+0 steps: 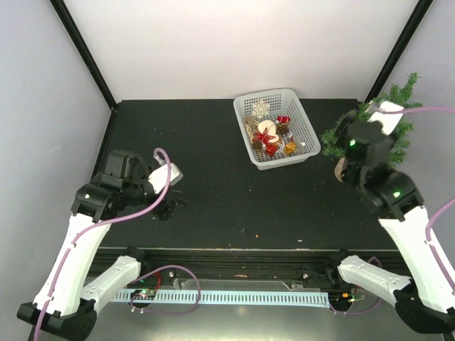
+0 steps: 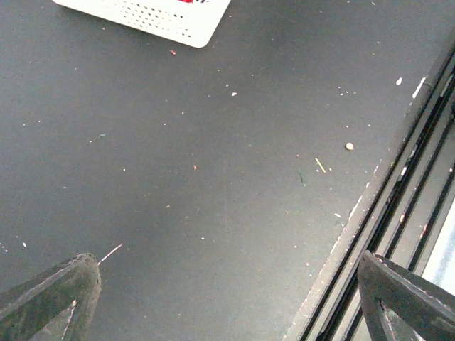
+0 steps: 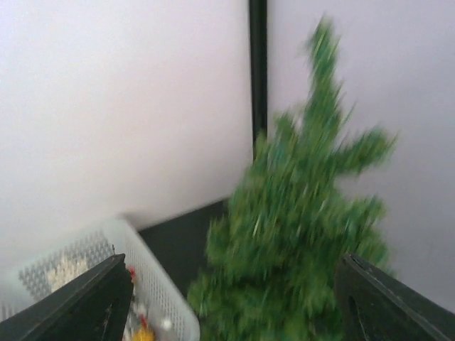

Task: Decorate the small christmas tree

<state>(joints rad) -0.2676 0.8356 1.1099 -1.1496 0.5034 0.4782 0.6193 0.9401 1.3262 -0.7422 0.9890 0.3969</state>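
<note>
Two arms are at work, and only the right one is at the tree. Its right gripper (image 3: 231, 288) is spread wide, with the small christmas tree (image 3: 298, 241) standing between the two dark fingers (image 3: 106, 302) in the wrist view (blurred, so whether any needle touches a finger pad I cannot tell). From above, the tree (image 1: 402, 96) sits at the right edge of the frame, at the far right corner of the black table (image 1: 206, 142). Its middle is hidden behind the arm, and green tips show on both sides. The white basket (image 1: 245, 138) of ornaments (image 1: 270, 135) lies in the upper middle of the frame, just left of the tree. The left gripper (image 2: 227, 284) is also fully spread, holds nothing, and hangs over bare table at the lower left, well apart from everything.

The step in hand looks like taking hold of the tree so it can be set where both arms can reach it. To do it well, the fingers should close low, on the stem near the base, not on the springy branches, which would slip and tip it. The tree should be kept upright and carried clear of the basket rim. It should be set down toward the middle, beside the basket, with its base flat.
</note>
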